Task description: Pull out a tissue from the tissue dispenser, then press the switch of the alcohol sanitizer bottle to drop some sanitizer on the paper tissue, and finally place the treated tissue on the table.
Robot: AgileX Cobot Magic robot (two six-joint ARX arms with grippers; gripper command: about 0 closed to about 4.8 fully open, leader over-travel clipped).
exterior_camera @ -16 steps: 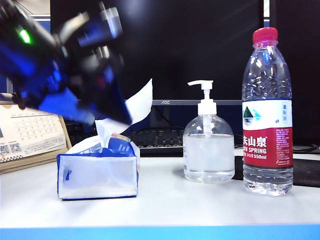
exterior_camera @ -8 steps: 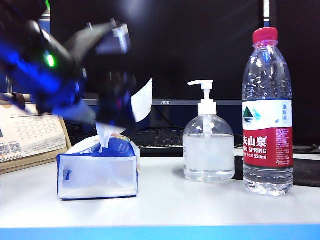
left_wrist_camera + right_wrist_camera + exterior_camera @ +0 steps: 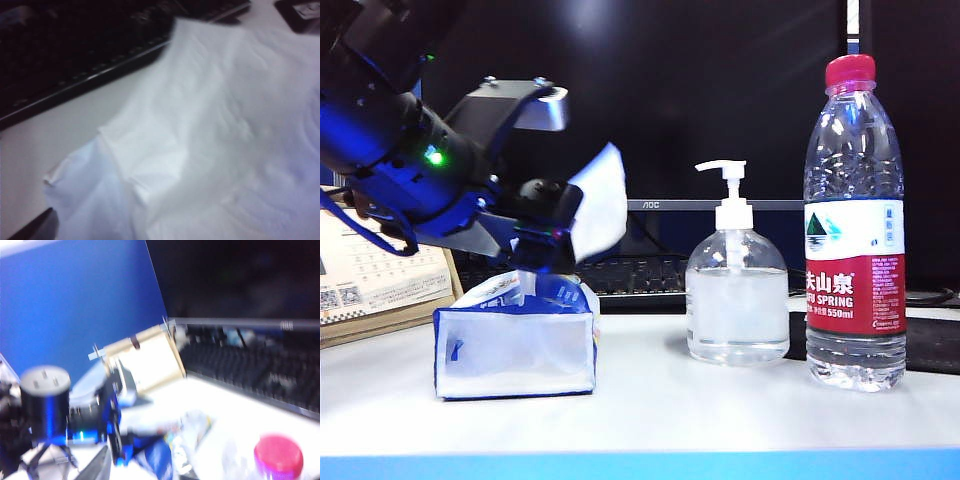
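The tissue (image 3: 602,200) is poking up out of the top slot of the tissue dispenser (image 3: 515,350), a thin floppy white sheet with soft folds, so I'd guess it weighs basically nothing and tears if yanked sideways. Best spot to pinch looks like the raised flap, pulling straight up. The left gripper (image 3: 545,170) is right at it above the pack, jaws spread wide with the sheet between them, not clamped yet. The pack itself is soft crinkly plastic with blue edges, probably light enough to lift along with the pull. The alcohol sanitizer bottle (image 3: 737,300) sits further right on the tabletop (image 3: 680,400), clear and squat. The right gripper isn't visible in the exterior view; going by its reading, jaws open.
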